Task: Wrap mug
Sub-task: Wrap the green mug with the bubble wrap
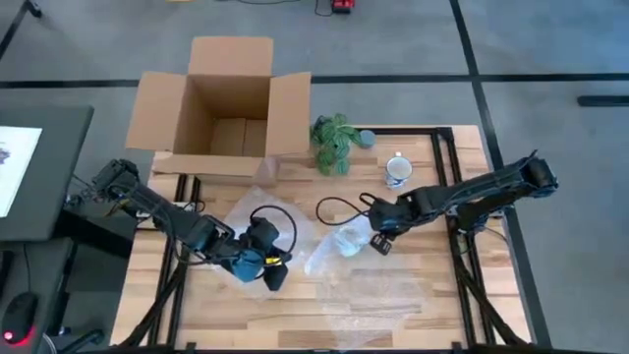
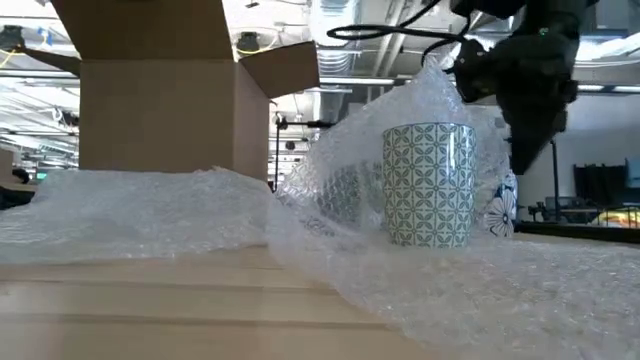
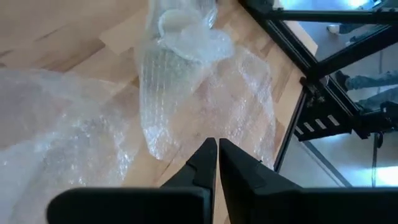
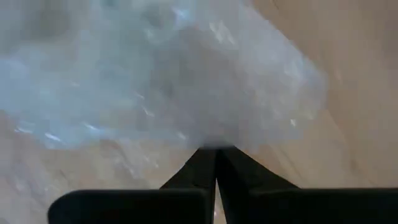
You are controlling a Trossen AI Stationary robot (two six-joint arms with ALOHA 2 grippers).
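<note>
From above I see the right gripper (image 1: pixel 378 243) near the middle of the table (image 1: pixel 432 295), at the edge of the bubble wrap (image 1: pixel 339 241). In the right wrist view its two fingers (image 4: pixel 202 168) are pressed together and a fold of the wrap sits exactly at their tips — so I say it is pinching the bubble wrap.

The mug (image 2: pixel 428 183), with a teal pattern, stands upright in the low view, and the wrap rises behind it and over its top. The front of the mug is not covered. A second, white mug (image 1: pixel 397 170) stands farther back on the table, near a small green plant (image 1: pixel 334 143).

The left gripper (image 1: pixel 275 275) is raised over the left part of the table, above the wrap. In the left wrist view its fingers (image 3: pixel 208 165) are closed on each other with nothing between them.

An open cardboard box (image 1: pixel 224 103) stands at the far edge of the table.
</note>
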